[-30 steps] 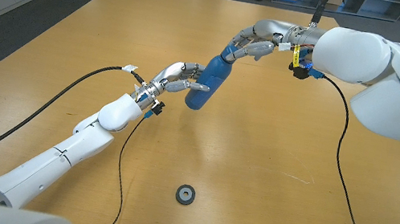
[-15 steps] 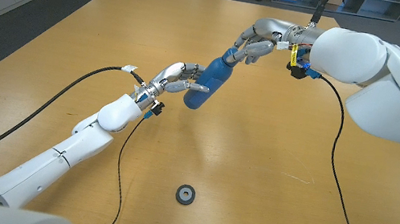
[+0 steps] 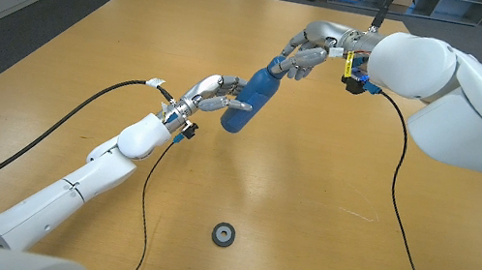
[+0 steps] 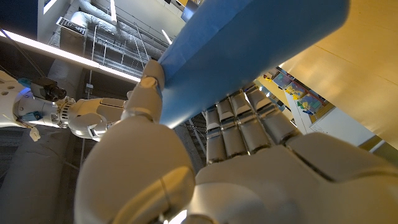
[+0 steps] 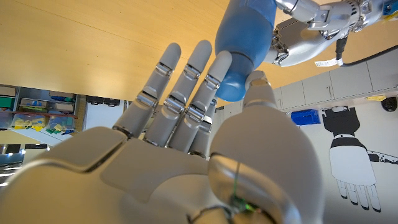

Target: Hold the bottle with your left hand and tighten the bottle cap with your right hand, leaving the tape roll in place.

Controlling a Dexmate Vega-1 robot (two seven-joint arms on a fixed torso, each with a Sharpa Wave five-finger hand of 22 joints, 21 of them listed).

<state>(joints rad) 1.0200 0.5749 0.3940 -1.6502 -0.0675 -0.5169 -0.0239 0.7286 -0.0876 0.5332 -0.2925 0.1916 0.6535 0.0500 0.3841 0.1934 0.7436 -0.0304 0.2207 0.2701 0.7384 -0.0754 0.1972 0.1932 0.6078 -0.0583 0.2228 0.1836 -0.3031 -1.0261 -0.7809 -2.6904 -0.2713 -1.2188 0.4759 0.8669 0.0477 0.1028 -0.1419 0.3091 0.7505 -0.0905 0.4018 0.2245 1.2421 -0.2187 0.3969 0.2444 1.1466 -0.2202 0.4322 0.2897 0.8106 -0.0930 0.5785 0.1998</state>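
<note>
The right hand (image 3: 305, 56) sits at the top end of the blue bottle (image 3: 249, 97), with its thumb and fingertips (image 5: 219, 65) closed around the cap end (image 5: 240, 71); in the right wrist view the thumb presses one side while the fingers lie against the other. Whether the grip is firm enough to turn the cap is hard to judge, since the cap itself is mostly hidden behind the fingers. The left hand (image 3: 211, 93) wraps the bottle's lower body, fingers curled on one side and thumb on the other, holding it tilted and seemingly lifted off the wooden table (image 3: 340, 191).

To do the twist well, the left hand should clamp steady while the right rolls the cap between thumb and fingertips, keeping the turn along the bottle's long axis so the neck is not levered sideways.

The bottle is a smooth, matte blue cylinder narrowing to a rounded shoulder; it looks slick, so slipping in the metal fingers is a risk. The tape roll (image 3: 223, 234), a small dark ring, lies flat on the table well apart from the bottle, nearer the robot.
</note>
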